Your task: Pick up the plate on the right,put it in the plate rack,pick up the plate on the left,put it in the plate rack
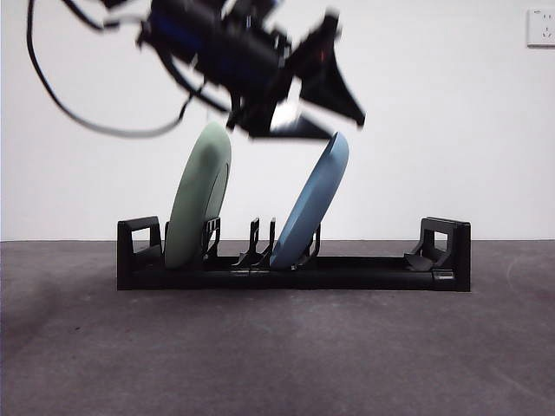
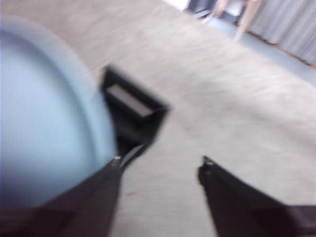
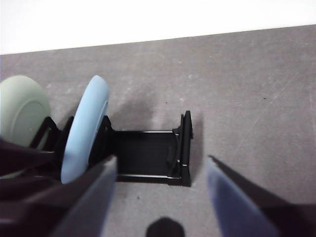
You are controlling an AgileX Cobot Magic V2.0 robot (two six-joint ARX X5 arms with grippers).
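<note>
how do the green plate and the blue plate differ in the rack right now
The green plate is pale green and sits near one end of the plate rack; the blue plate is light blue, toward the middle. The green plate stands nearly upright; the blue plate tilts more. Both rest on edge between prongs, neither gripped.

Plain white wall [image 1: 451, 130] behind, with a white socket plate [image 1: 540, 27] high at its right edge, above a dark grey, faintly speckled bench [image 1: 277, 355]; pale floor, blurred grey curtain folds [image 2: 291, 29] and slim light furniture legs [image 2: 245, 19] beyond.
</note>
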